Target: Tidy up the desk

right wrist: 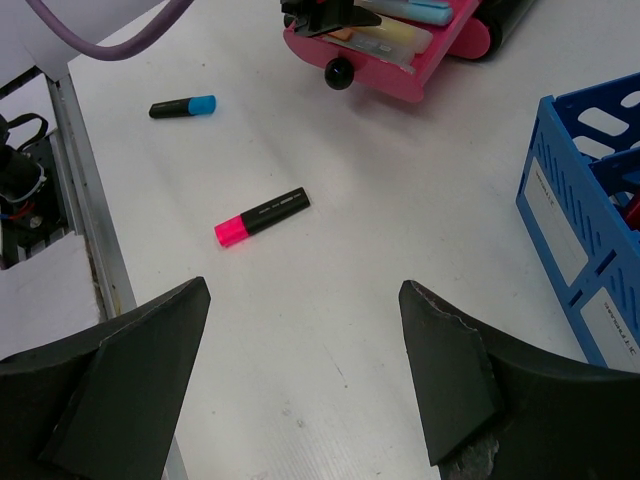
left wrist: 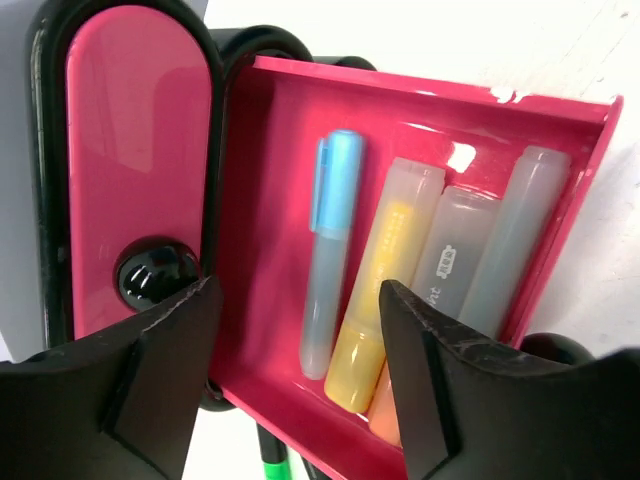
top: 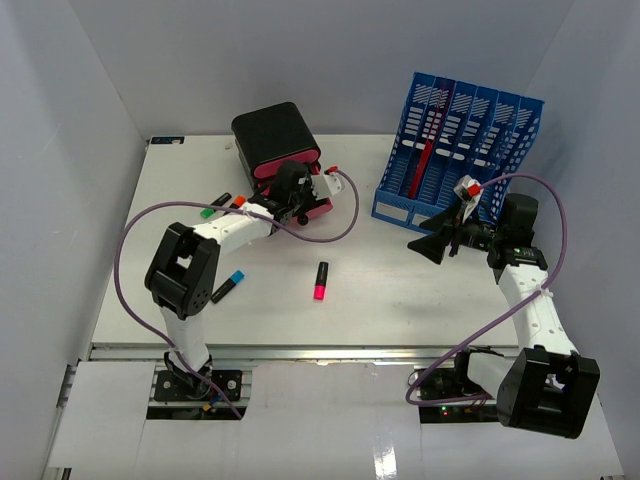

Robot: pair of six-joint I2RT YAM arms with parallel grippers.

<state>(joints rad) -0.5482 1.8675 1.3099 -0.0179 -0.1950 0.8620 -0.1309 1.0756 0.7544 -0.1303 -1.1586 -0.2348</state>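
Observation:
The white desk (top: 400,290) carries loose highlighters: a pink-capped one (top: 321,281) in the middle, also in the right wrist view (right wrist: 262,216), and a blue-capped one (top: 228,287) to the left, also there (right wrist: 183,106). A green-capped marker (top: 212,208) and an orange-capped one (top: 237,202) lie by the left arm. My left gripper (top: 305,197) is open and empty right over the open pink drawer (left wrist: 260,250), which holds several highlighters, among them a blue (left wrist: 330,250) and a yellow one (left wrist: 380,290). My right gripper (top: 428,243) is open and empty above bare desk (right wrist: 305,290).
The black drawer unit with pink fronts (top: 275,138) stands at the back centre. The blue slotted file rack (top: 460,150) stands at the back right, its corner in the right wrist view (right wrist: 580,220). A metal rail (top: 300,352) runs along the front edge. Purple cables loop from both arms.

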